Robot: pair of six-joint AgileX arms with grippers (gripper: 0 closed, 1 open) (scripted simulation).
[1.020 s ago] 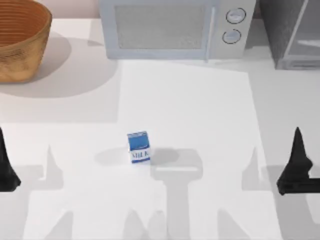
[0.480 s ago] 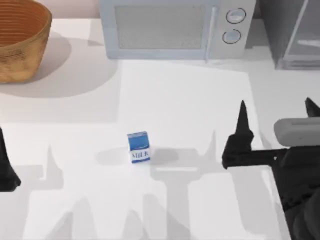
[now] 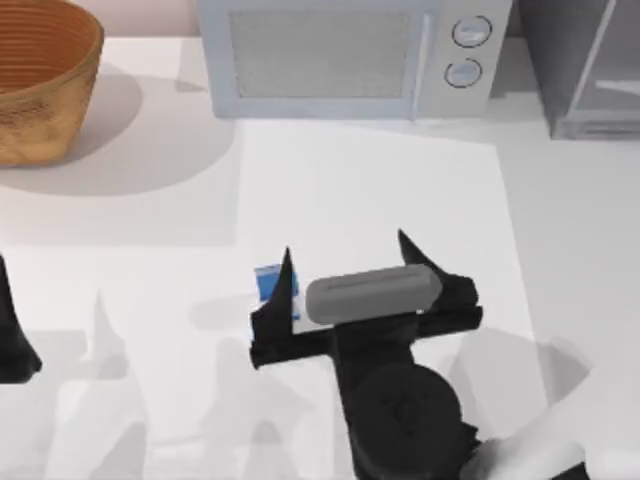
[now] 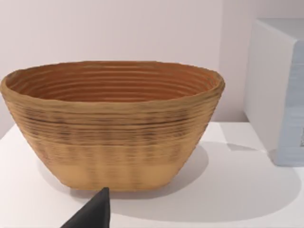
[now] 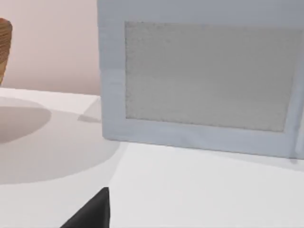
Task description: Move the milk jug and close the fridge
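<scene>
the right claw (image 3: 343,260) hangs spread wide over the middle of the surface (image 3: 380,190), one finger tip right against the jug (image 3: 268,284), the other well off to the far side. the jug sits at the claw's left finger, mostly hidden under it, so whether they touch cannot be told.

it looks like a small, light carton: stiff enough at the edges but likely to dent if squeezed hard, and smooth-sided, so it could slip or tip. best taken across its two flat sides, about mid-height, with the claw centred over it first.

the fridge (image 3: 585,70) stands beyond the claw, off to its right, past the microwave (image 3: 330,60). the left claw (image 3: 12,340) is parked far to the left; its spread cannot be told.
</scene>
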